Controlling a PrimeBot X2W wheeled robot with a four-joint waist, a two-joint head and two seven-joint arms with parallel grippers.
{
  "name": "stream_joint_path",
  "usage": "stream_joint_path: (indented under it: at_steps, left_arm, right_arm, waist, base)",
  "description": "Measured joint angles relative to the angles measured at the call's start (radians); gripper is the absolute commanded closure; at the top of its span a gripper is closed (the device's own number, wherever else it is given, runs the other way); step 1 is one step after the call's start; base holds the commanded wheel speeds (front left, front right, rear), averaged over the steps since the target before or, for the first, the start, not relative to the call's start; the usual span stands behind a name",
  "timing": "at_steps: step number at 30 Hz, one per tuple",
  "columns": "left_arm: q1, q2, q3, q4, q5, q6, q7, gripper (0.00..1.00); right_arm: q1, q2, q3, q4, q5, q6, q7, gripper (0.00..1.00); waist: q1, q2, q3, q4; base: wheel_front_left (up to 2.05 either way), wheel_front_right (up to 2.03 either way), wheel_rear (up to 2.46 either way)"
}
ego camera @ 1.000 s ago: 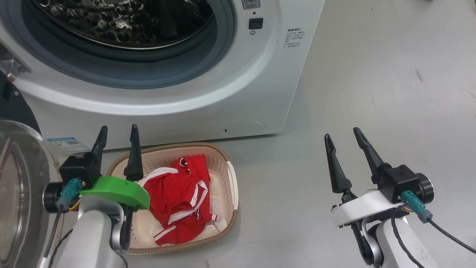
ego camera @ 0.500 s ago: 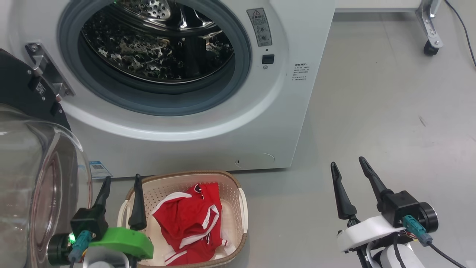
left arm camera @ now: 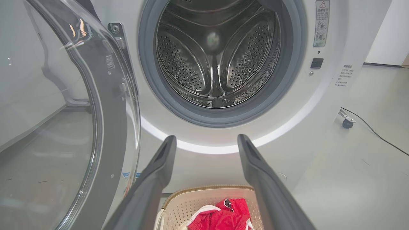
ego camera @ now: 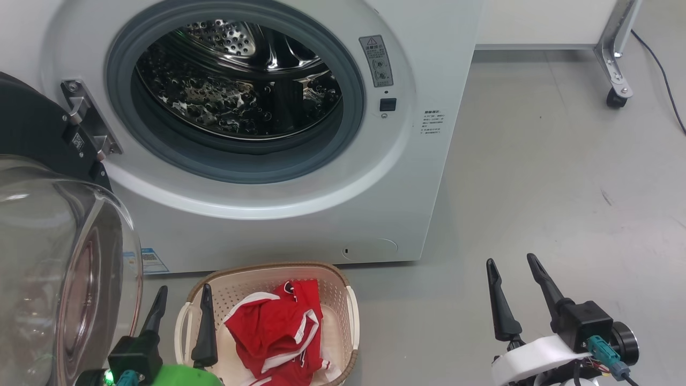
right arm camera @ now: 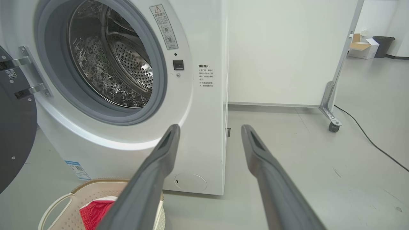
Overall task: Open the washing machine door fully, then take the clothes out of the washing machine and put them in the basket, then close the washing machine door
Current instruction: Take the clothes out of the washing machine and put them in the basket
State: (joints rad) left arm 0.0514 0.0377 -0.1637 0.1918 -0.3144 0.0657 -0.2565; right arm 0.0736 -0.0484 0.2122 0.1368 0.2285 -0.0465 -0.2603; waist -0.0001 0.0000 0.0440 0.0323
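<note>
Currently I log: washing machine door (ego camera: 59, 241) swung open; red clothes (ego camera: 278, 332) inside basket (ego camera: 268, 266) on floor (ego camera: 536, 187); left gripper (ego camera: 184, 289), right gripper (ego camera: 510, 261), both jaws wide apart, holding nothing.

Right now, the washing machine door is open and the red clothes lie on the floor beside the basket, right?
Not quite. The head view shows the red clothes lying inside the basket, not beside it. The washing machine door is indeed open.
</note>
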Motion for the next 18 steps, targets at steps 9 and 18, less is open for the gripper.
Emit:
stream_joint_path:
  at_steps: [9, 18]
  left_arm:
    - [0.042, 0.002, -0.035, -0.03, 0.021, 0.005, 0.0, 0.0]
    - [0.054, 0.004, -0.043, -0.052, 0.045, 0.01, 0.0, 0.0]
  right_arm:
    - [0.016, 0.001, -0.005, -0.013, 0.0, -0.002, 0.0, 0.0]
    - [0.018, 0.003, -0.005, -0.017, 0.0, -0.008, 0.0, 0.0]
  waist:
    - [0.0, 0.0, -0.006, 0.001]
    - [0.0, 0.0, -0.013, 0.004]
  base:
    - [0.0, 0.0, 0.0]
    - [0.0, 0.0, 0.0]
